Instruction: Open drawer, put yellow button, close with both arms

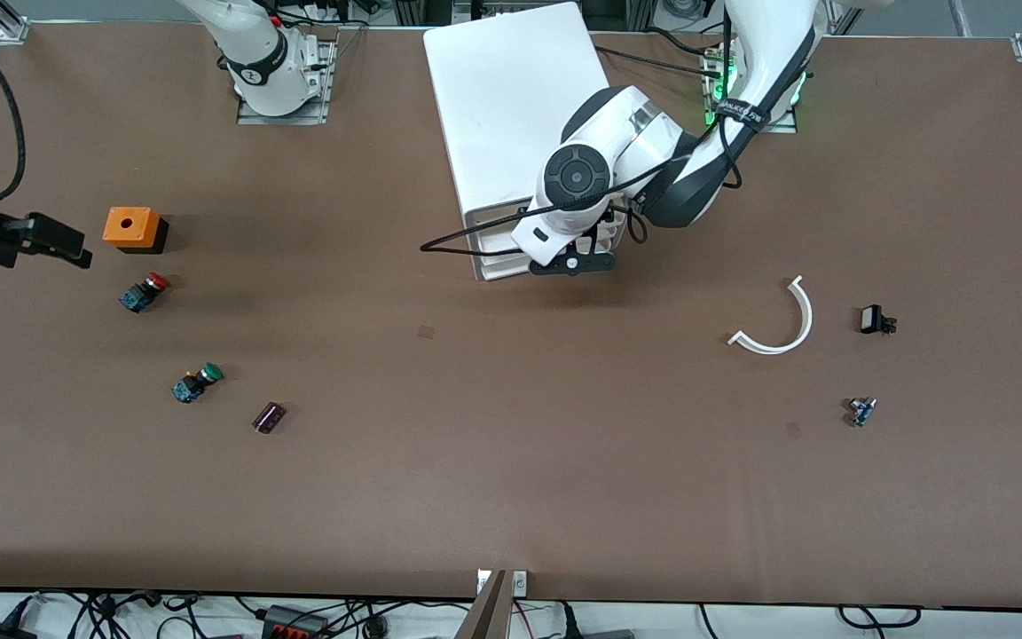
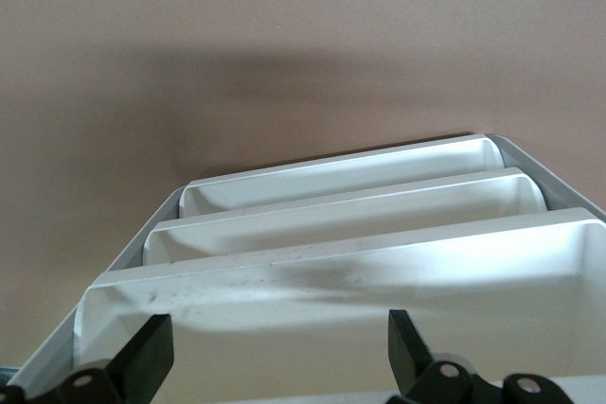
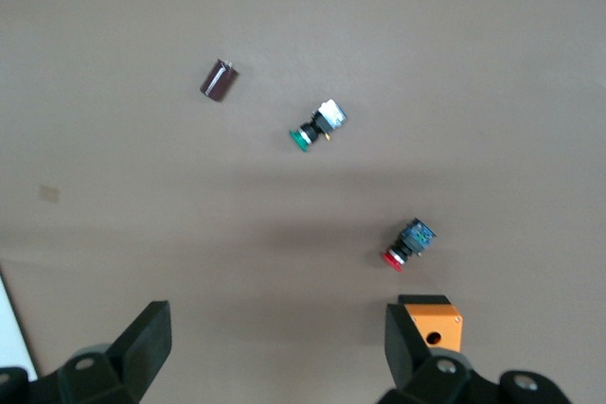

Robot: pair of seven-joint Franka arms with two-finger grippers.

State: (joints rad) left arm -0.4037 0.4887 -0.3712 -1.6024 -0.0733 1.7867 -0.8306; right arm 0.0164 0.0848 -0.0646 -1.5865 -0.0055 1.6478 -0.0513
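Drawer point(image 2: 341, 276) top of three in white cabinet point(image 1: 511, 98), upper centre of front view, looks shut | light, stiff, slick plastic: hook front lip mid-width | left claw point(image 2: 279, 338) spread over that lip | right claw point(image 3: 279, 328) spread, waiting over table point(image 1: 511, 461) | yellow button unseen

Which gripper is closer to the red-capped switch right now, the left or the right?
Right. The right gripper is open above the table beside the orange box, close to the red-capped switch. The left gripper is open at the cabinet's drawer fronts, much farther away.
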